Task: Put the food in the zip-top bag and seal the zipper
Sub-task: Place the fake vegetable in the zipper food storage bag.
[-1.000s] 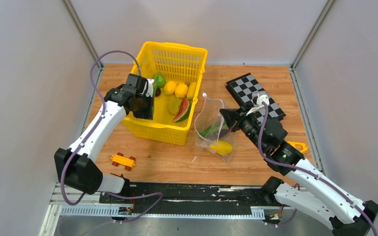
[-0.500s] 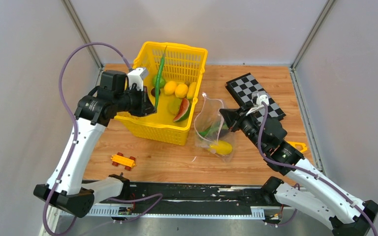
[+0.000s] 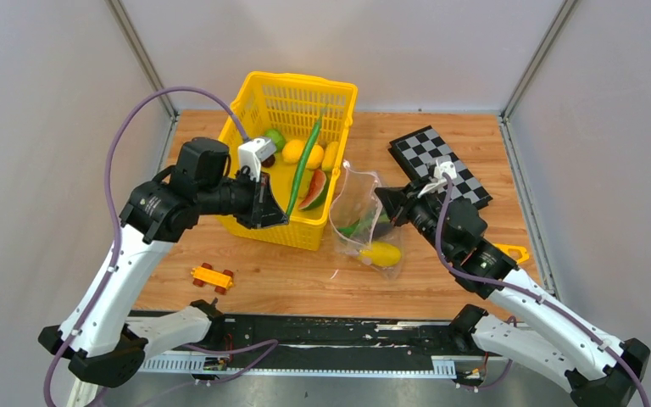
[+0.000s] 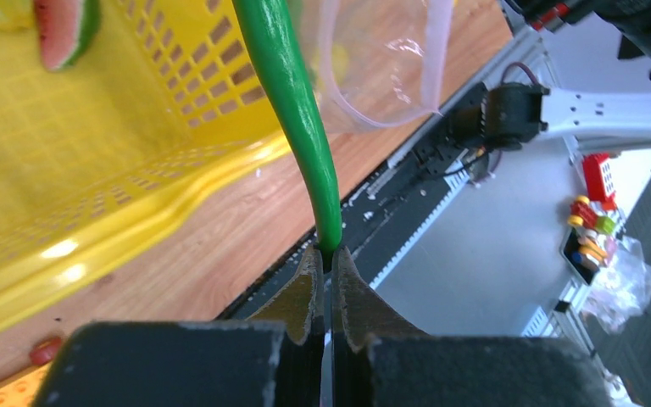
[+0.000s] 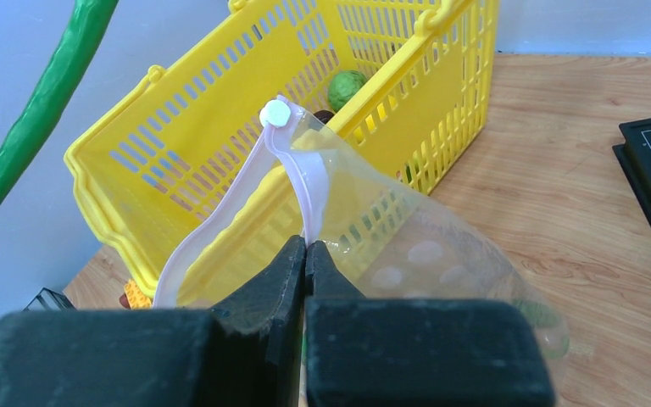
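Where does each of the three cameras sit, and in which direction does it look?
Top external: above and behind the arm bases, looking down at the table; both whole arms show.
Left wrist: on the left arm, looking along the left gripper, shut on the green pod, past the yellow basket.
Right wrist: on the right arm, looking along the right gripper, shut on the zipper, toward the basket.
Shared: both wrist views show the pod, basket and zip-top bag.
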Robot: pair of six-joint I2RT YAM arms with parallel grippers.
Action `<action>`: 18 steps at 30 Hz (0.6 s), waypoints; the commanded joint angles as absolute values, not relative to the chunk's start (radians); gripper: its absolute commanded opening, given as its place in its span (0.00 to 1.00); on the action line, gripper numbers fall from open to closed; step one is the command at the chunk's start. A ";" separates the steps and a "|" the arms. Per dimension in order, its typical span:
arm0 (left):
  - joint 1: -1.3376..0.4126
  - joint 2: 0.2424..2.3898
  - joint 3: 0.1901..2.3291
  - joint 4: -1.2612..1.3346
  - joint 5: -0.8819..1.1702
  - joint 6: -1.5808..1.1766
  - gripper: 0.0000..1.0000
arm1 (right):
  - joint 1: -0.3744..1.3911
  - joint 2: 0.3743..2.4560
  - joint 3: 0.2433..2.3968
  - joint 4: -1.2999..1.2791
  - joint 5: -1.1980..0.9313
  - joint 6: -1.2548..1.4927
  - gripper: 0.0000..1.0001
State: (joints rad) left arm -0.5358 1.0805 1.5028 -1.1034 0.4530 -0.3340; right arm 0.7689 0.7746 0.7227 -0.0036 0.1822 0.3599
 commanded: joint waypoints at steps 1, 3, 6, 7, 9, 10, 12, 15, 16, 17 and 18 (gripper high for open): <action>-0.591 1.060 1.519 -1.150 0.480 -0.406 0.00 | 0.765 0.775 0.769 0.033 0.197 0.339 0.00; -0.617 1.053 1.518 -1.162 0.475 -0.419 0.00 | 0.764 0.775 0.774 0.024 0.213 0.325 0.00; -0.660 1.035 1.504 -1.154 0.486 -0.445 0.00 | 0.764 0.778 0.779 0.016 0.247 0.296 0.00; -0.675 1.029 1.499 -1.150 0.487 -0.455 0.00 | 0.765 0.780 0.781 0.015 0.258 0.285 0.00; -0.707 1.019 1.488 -1.142 0.486 -0.475 0.00 | 0.764 0.786 0.790 0.017 0.276 0.259 0.00; -0.723 1.015 1.481 -1.138 0.486 -0.485 0.00 | 0.764 0.789 0.795 0.016 0.285 0.248 0.00; -0.752 1.015 1.466 -1.137 0.490 -0.507 0.00 | 0.765 0.794 0.804 0.017 0.303 0.227 0.00; -0.802 1.013 1.438 -1.136 0.496 -0.532 0.00 | 0.765 0.797 0.807 0.025 0.324 0.194 0.00; -0.818 1.011 1.432 -1.133 0.498 -0.544 0.00 | 0.765 0.798 0.810 0.026 0.330 0.187 0.00; -0.831 1.010 1.427 -1.137 0.494 -0.555 0.00 | 0.764 0.798 0.811 0.027 0.334 0.179 0.00; -0.844 1.011 1.425 -1.147 0.484 -0.563 0.00 | 0.765 0.798 0.813 0.027 0.340 0.170 0.00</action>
State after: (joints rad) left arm -0.8005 1.0180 1.4425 -1.1492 0.4736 -0.5060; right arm 0.7689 0.7986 0.7628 -0.0097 0.2901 0.2317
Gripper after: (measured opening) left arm 0.017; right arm 0.014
